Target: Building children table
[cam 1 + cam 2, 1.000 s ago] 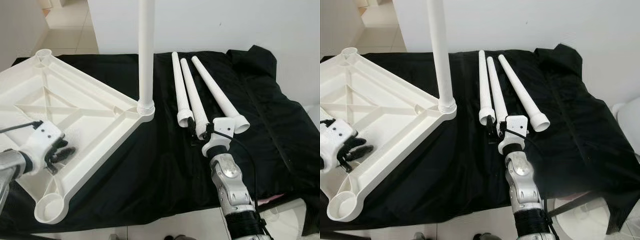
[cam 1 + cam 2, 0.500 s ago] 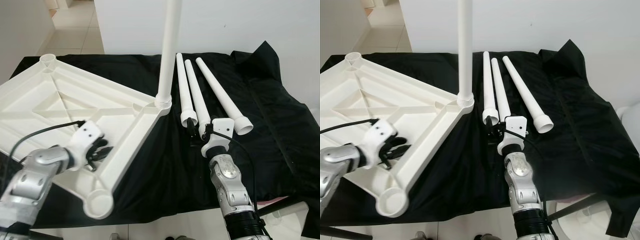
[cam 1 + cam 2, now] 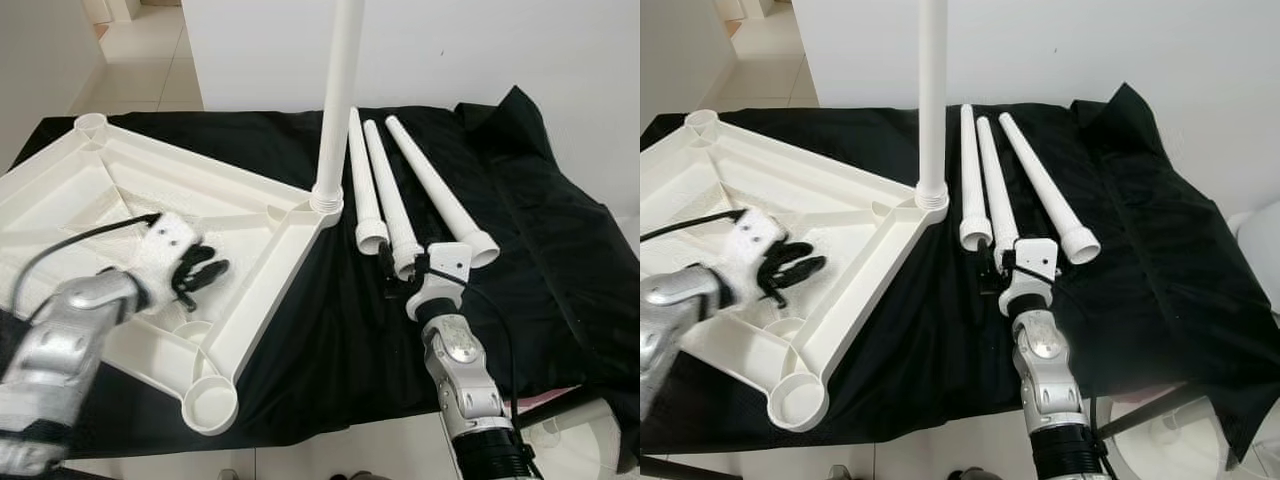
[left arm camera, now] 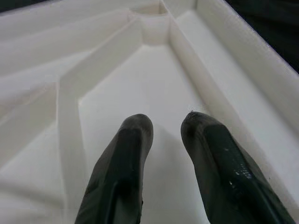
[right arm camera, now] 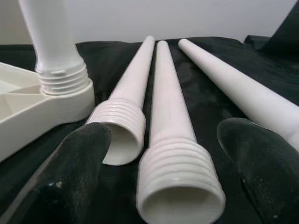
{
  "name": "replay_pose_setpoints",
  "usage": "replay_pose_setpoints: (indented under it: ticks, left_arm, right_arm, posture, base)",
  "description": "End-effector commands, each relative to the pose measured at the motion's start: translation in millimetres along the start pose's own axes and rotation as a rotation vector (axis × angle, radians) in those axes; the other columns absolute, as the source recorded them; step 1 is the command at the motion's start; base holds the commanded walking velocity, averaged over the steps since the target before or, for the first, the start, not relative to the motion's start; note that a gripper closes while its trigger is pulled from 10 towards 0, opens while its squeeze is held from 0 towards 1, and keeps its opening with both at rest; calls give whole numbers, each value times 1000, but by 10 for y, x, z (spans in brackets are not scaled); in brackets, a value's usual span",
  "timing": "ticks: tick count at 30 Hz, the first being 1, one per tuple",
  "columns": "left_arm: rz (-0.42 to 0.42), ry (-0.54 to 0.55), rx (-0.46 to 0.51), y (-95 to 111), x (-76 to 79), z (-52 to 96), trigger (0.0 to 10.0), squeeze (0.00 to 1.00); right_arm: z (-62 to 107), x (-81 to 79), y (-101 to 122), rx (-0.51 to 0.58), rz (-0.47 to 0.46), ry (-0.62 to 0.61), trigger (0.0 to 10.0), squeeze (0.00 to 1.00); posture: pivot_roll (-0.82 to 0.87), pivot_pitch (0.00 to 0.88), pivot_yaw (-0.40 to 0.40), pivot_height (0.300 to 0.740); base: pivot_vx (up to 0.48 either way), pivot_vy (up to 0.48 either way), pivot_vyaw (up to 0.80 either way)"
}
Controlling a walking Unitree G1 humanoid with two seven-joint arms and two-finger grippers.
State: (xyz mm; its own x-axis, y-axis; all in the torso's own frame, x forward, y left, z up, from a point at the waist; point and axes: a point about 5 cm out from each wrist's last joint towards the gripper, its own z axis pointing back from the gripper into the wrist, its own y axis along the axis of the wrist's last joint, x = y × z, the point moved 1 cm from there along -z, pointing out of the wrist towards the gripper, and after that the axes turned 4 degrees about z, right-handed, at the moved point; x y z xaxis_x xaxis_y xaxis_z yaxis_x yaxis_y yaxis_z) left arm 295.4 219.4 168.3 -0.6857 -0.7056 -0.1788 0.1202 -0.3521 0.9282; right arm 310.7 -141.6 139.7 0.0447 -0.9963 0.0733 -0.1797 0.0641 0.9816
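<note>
The white tabletop (image 3: 255, 215) lies upside down on the left, ribs facing up. One white leg (image 3: 338, 100) stands upright, screwed into its right corner socket. Three loose legs lie side by side on the black cloth: the left leg (image 3: 362, 185), the middle leg (image 3: 392, 205) and the right leg (image 3: 440, 190). My left gripper (image 3: 205, 270) hovers over the tabletop's ribbed underside, open, with its fingertips (image 4: 135, 128) close together and nothing between them. My right gripper (image 3: 398, 282) is open, its fingers (image 5: 79, 158) standing either side of the middle leg's threaded end (image 5: 180, 186).
A black cloth (image 3: 540, 230) covers the work table and is rumpled at the right. An empty corner socket (image 3: 210, 405) of the tabletop sits near the table's front edge. A white wall stands behind; tiled floor (image 3: 140, 60) shows at the far left.
The tabletop has swung round, its near corner moving right. My left gripper moved from the tabletop's near edge to above its inner panel. The right gripper stayed at the legs.
</note>
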Motion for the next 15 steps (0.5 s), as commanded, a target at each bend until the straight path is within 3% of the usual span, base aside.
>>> replay_pose_setpoints:
  ticks: [1, 7, 8, 9, 10, 15]
  left_arm:
    - [23, -361, -36, -28, 211, 129, 10000, 1000]
    - [10, -360, -149, -152, 106, 319, 10000, 1000]
    - [-4, -350, -204, -210, 47, 439, 10000, 0]
    - [-4, -350, -204, -210, 47, 439, 10000, 0]
    - [14, -347, -257, -254, -16, 624, 10000, 0]
    - [10, -346, -260, -232, 7, 688, 10000, 0]
  right_arm:
    - [18, 3, -23, -5, 5, -1, 10000, 0]
    - [14, -8, -31, -7, 5, 1, 10000, 0]
    - [18, -11, -36, -10, 2, -2, 10000, 0]
    - [18, -11, -36, -10, 2, -2, 10000, 0]
    - [28, -9, -53, -16, 0, -4, 10000, 0]
    - [34, -11, -77, -24, -1, -2, 10000, 0]
  posture:
    - [-30, 58, -12, 740]
    - [-28, 54, -13, 740]
    - [-25, 53, -16, 740]
    - [-25, 53, -16, 740]
    - [-20, 54, -14, 740]
    - [-11, 53, -18, 740]
  base:
    - [0, 0, 0]
    - [0, 0, 0]
    - [0, 0, 0]
    - [0, 0, 0]
    - [0, 0, 0]
    - [0, 0, 0]
